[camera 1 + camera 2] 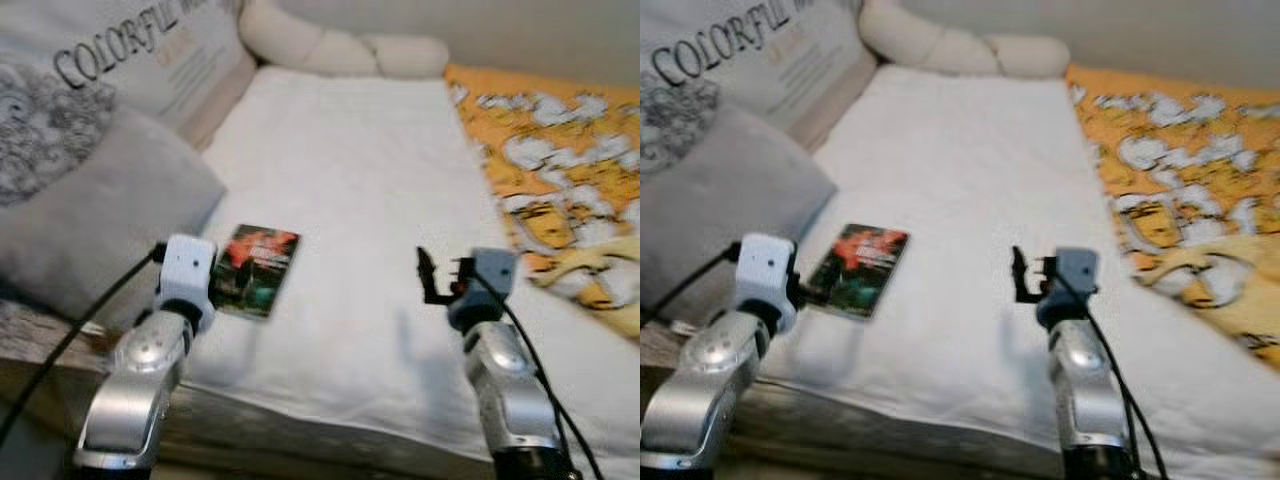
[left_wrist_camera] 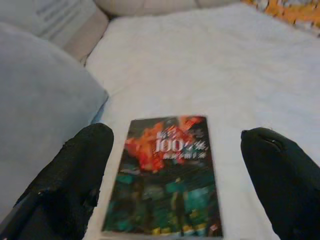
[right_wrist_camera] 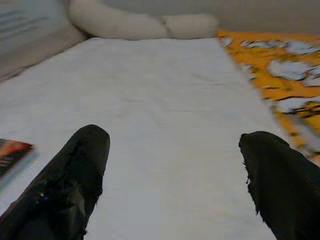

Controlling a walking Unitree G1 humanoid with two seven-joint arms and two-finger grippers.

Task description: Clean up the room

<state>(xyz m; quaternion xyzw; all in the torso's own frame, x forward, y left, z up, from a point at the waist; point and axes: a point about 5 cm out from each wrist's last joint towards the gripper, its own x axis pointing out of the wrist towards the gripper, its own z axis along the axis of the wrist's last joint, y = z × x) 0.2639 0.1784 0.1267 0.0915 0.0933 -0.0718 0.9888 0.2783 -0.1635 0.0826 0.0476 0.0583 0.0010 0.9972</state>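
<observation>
A small book (image 1: 256, 270) with a dark red-and-green cover lies flat on the white bed sheet (image 1: 350, 200), left of centre in the head views and just beside the grey pillow (image 1: 80, 220) at the left edge. The left gripper (image 2: 177, 170) is held up short of the book with its fingers (image 2: 75, 180) spread wide, released and holding nothing. The right gripper (image 3: 175, 170) sits lower right of centre over bare sheet, its fingers likewise parted and empty, with the orange patterned blanket (image 1: 560, 170) along the right side and a cream bolster (image 1: 330, 45) across the top.
</observation>
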